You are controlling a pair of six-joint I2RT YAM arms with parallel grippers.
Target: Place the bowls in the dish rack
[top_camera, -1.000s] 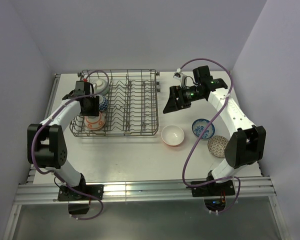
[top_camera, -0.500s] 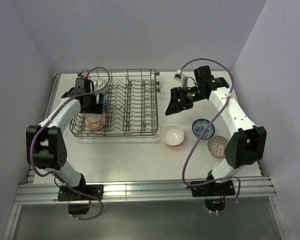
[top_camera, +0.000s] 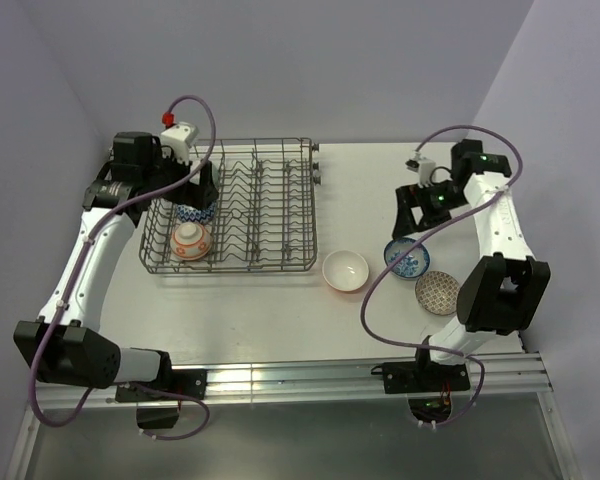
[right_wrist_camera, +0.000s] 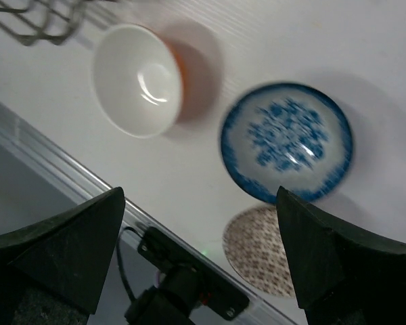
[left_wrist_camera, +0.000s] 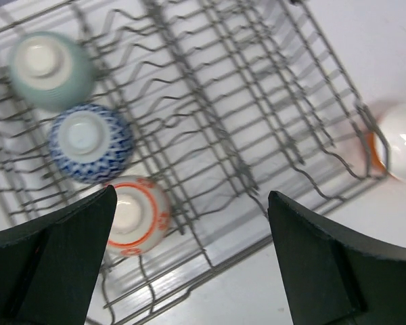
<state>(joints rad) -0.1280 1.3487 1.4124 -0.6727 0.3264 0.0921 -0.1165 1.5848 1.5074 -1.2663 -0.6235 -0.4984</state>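
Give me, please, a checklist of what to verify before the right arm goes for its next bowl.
1. Right gripper open and empty: ok.
2. Left gripper open and empty: ok.
3. Pale green bowl, blue patterned bowl, red-orange bowl upside down in the dish rack: ok.
4. Free rows in the rack: ok.
5. Blue-white bowl apart from speckled bowl: cannot tell, very close.
6. All bowls loaded: not ok; those two and the white bowl sit on the table.
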